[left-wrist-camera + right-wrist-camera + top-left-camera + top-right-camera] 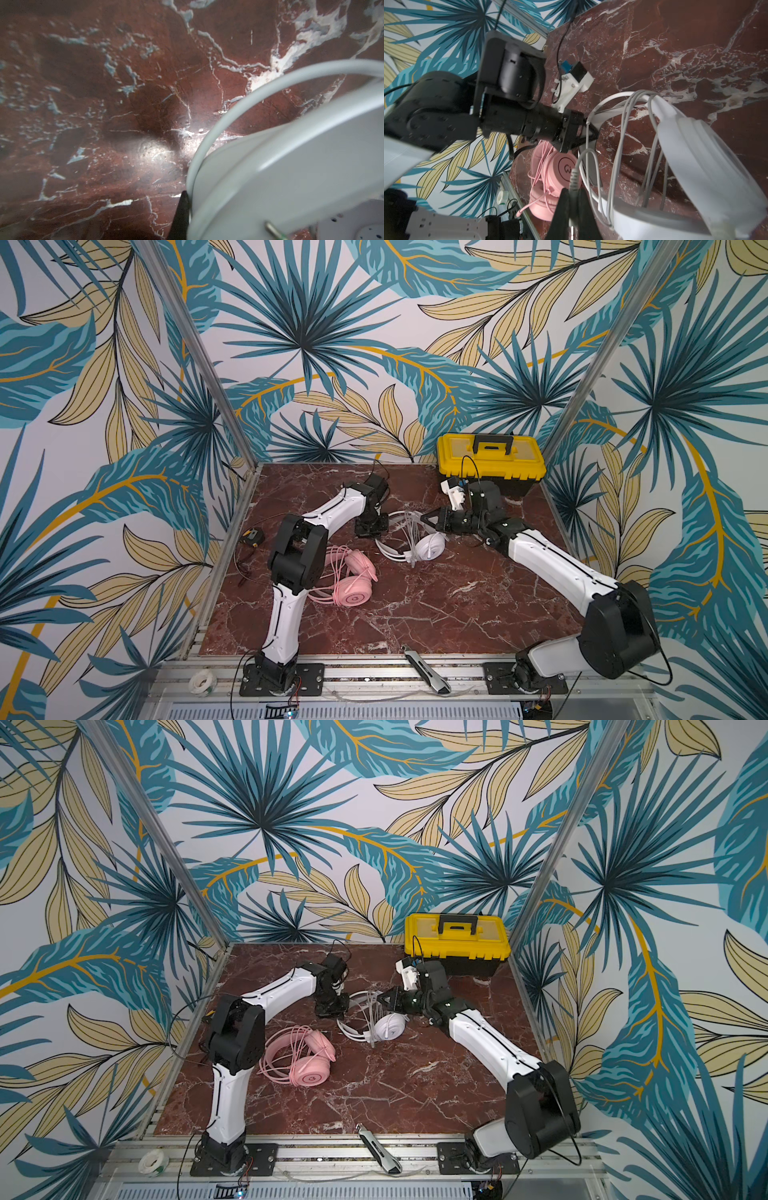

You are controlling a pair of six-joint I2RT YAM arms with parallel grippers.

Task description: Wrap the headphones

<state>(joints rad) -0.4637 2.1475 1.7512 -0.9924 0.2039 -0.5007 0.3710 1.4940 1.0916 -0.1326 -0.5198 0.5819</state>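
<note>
Left tool (371,531): mine, pointing down at the counter (436,605) toward the back, jaws closed on the band of the white headset (430,546). In the left wrist view only one black finger (180,214) shows, lying against the band's edge. The other is hidden behind the band.
Right tool (573,199): jaws narrow, pinching the ribbed plug end of the white cable (618,145). In both top views it reaches in from the right, with its tip just beside the white ear cup.
White headset: on the counter between my two tools. Its band is toward the left tool, and one ear cup lies outer face up toward the front.
White cable: several slack loops pass over the band, and the end runs to the right tool.
Pink headset (353,593): flat on the counter, nearer the front and left of the white one, beside my left arm's elbow. Its pink cable lies in loose loops across the band and cups. It is apart from the white headset.
Toolbox (490,460): yellow with a black handle, lid closed, in the back right corner of the counter behind the right tool.
Utility knife (428,672): lying across the counter's front edge and the metal rail.
Tape roll (200,682): white, on the front rail left of my left arm's base.
</note>
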